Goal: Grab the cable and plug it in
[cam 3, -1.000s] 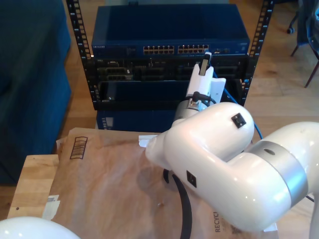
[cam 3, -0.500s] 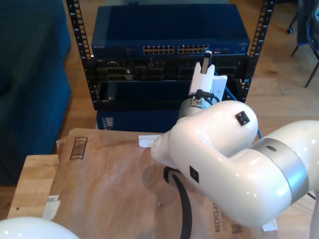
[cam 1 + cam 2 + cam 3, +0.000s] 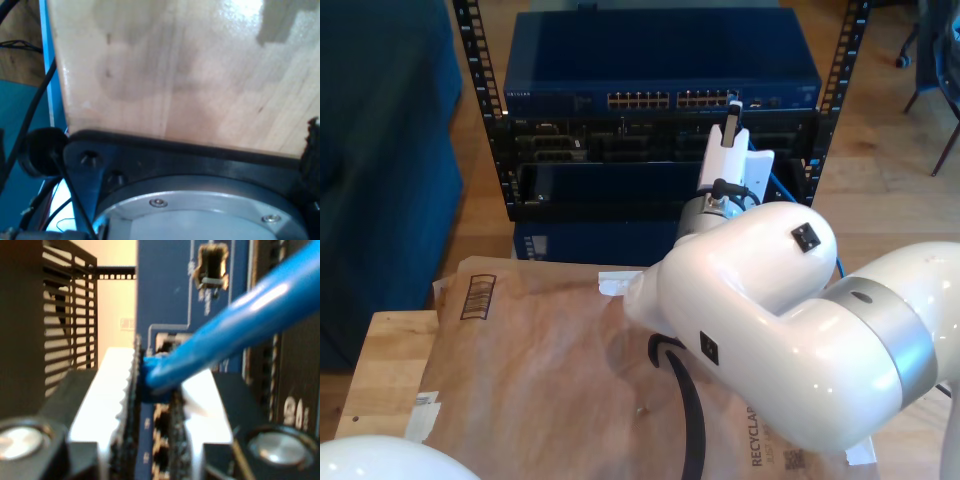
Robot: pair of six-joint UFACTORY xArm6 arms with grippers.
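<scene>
My second gripper [image 3: 152, 405] is up against the blue switch [image 3: 660, 60] in the rack [image 3: 495, 130]. In the second wrist view its white fingers [image 3: 112, 390] are clamped on the plug [image 3: 149, 382] of the cable [image 3: 240, 325]. The plug sits right at a port [image 3: 167, 342] on the switch face; whether it is seated inside, I cannot tell. The cable runs away from the fingers, slanting across the switch panel.

In the exterior view the second arm [image 3: 780, 330] reaches from the view's lower right toward the rack, gripper tip [image 3: 731, 112] at the right end of the port row [image 3: 672, 99]. A stretch of blue cable shows beside the gripper mount, toward the view's right.

First wrist view: pale wood table [image 3: 175, 70] close under the camera, a black mount and silver flange. My first gripper is open.

Brown paper [image 3: 540, 370] covers the table in the exterior view.
</scene>
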